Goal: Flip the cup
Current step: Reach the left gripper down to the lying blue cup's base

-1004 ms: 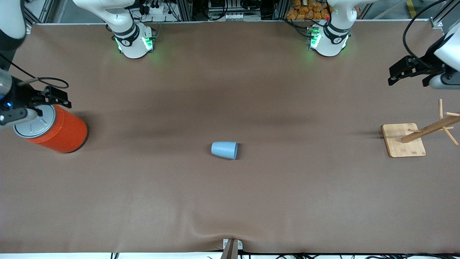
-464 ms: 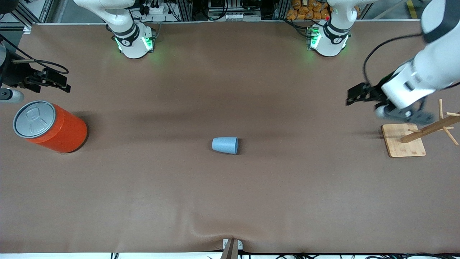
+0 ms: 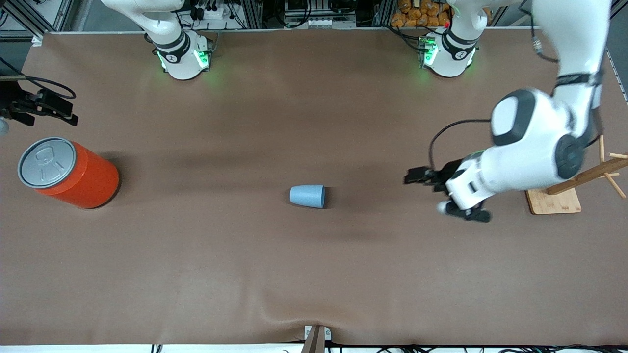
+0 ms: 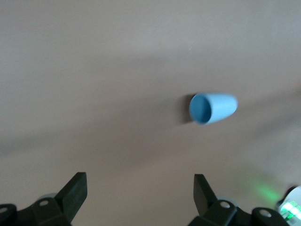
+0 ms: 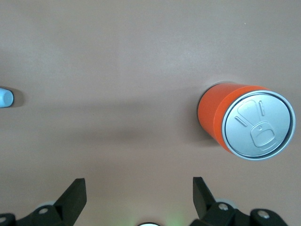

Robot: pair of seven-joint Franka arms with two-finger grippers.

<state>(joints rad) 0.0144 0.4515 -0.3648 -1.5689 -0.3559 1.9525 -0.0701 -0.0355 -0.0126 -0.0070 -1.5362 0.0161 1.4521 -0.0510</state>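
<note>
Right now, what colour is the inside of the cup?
Darker blue than its light-blue outside; the cup shows its open mouth best in the left wrist view.

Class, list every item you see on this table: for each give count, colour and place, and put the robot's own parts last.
cup: one, light blue, lying on its side mid-table.
can: one, orange with grey lid, upright at the right arm's end.
wooden rack: one, pale wood, at the left arm's end.
table: one, brown cover.
left gripper: one, black, open, over the table between rack and cup.
right gripper: one, black, open, above the can's end.
</note>
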